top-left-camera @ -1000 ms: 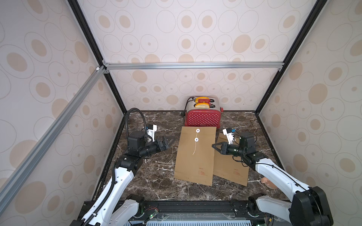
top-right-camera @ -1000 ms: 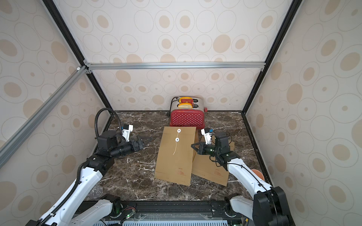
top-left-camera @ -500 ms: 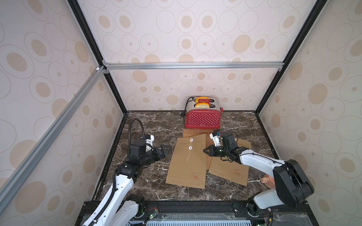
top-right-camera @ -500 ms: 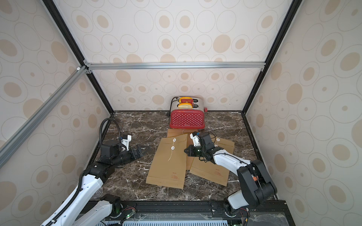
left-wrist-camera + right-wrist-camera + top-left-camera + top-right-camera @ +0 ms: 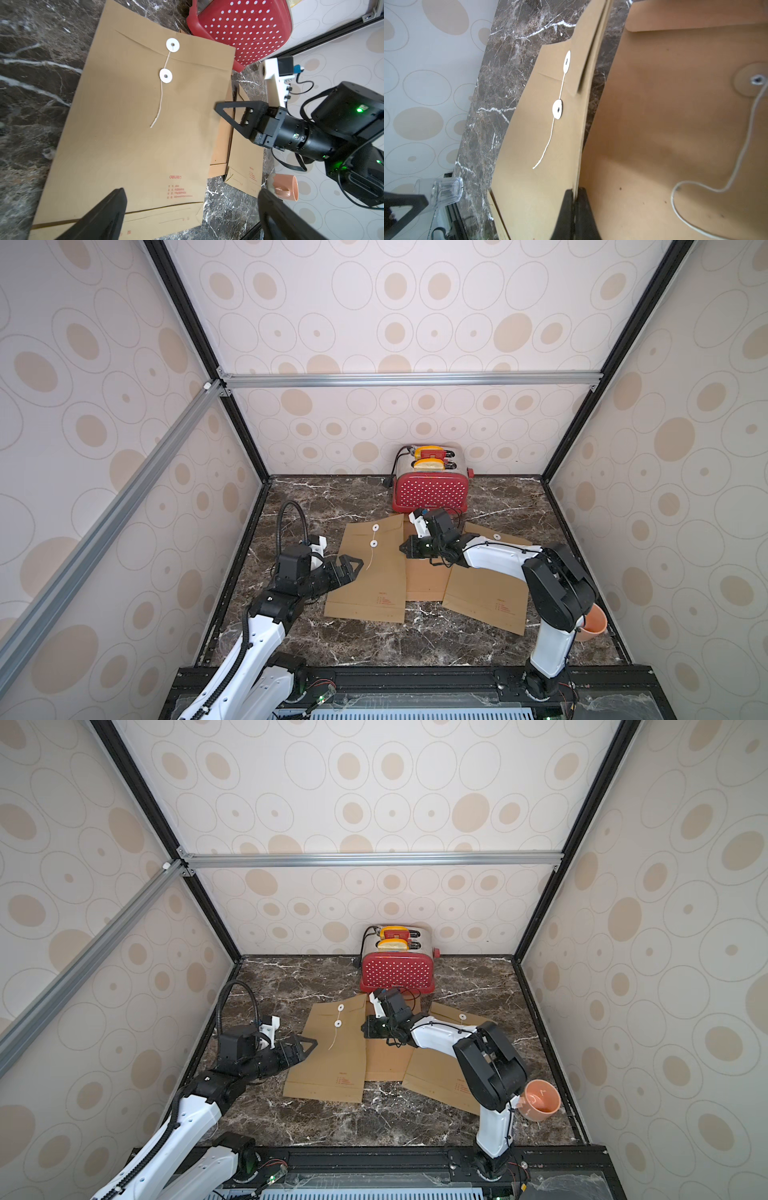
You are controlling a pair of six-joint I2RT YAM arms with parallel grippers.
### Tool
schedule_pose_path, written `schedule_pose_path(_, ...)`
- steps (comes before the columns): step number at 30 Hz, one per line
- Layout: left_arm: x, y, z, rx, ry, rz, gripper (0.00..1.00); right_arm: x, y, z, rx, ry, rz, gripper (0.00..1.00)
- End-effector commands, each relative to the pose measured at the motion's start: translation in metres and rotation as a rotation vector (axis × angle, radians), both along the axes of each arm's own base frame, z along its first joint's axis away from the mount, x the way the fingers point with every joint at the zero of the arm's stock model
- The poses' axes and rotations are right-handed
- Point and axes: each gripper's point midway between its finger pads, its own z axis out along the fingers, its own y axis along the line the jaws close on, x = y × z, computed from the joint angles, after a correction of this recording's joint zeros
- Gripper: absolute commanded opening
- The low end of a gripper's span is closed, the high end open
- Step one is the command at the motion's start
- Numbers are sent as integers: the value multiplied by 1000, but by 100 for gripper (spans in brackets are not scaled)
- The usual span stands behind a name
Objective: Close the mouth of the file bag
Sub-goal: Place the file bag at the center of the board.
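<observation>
1. The file bag (image 5: 370,576) lies between the two claws, with one long edge held up off the surface. Its flap is already folded down.
2. The string (image 5: 160,104) runs from the upper disc (image 5: 172,44) past the lower disc (image 5: 165,76) and trails loose, so the mouth is judged not yet fastened.
3. The right claw (image 5: 576,193) is closed narrow on the bag's long edge, which passes between its fingers in the right wrist view. This grip is probably meant to slide the bag aside, away from the other envelopes.
4. The left claw (image 5: 351,566) stands wide and empty, just beside the bag's opposite edge, with the loose string end ahead of it. It is presumably ready to take the string.
5. Two other envelopes (image 5: 486,593) lie under and behind the right claw, partly covered by the held bag. A red toaster (image 5: 430,493) stands beyond the flap end.
6. The string end is judged the next thing to be pinched and wound round the lower disc. Being thin, limp and flat on the paper, it could easily be missed.
</observation>
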Motion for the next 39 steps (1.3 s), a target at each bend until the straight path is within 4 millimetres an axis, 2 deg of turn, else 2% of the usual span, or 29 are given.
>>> schedule_pose_path(1,-1,-1,1,2,-18,-26,99,6,13,-8,-64,-24,-11,0)
schedule_pose_path(4,-2,-5,1,0,-21,-61,99,9,25,-22,-72,2,1,0)
schedule_pose_path(7,-4,-5,1,8,-20,-78,99,11,27,-38,-94,19,1,0)
schedule_pose_path(13,-3,-8,-4,-9,-7,-93,99,16,46,-56,-113,27,7,0)
schedule_pose_path(21,-3,-6,-12,0,5,-95,99,25,63,-68,-122,33,-13,0)
schedule_pose_path(28,-3,-6,-13,0,7,-99,99,30,76,-71,-148,8,-6,0)
schedule_pose_path(32,-2,-6,-11,-2,0,-100,99,29,89,-78,-148,32,35,0)
schedule_pose_path(36,-2,-7,-12,-7,3,-104,99,29,94,-86,-147,51,33,0)
schedule_pose_path(39,-2,-7,-13,-8,3,-97,99,33,102,-85,-140,44,29,0)
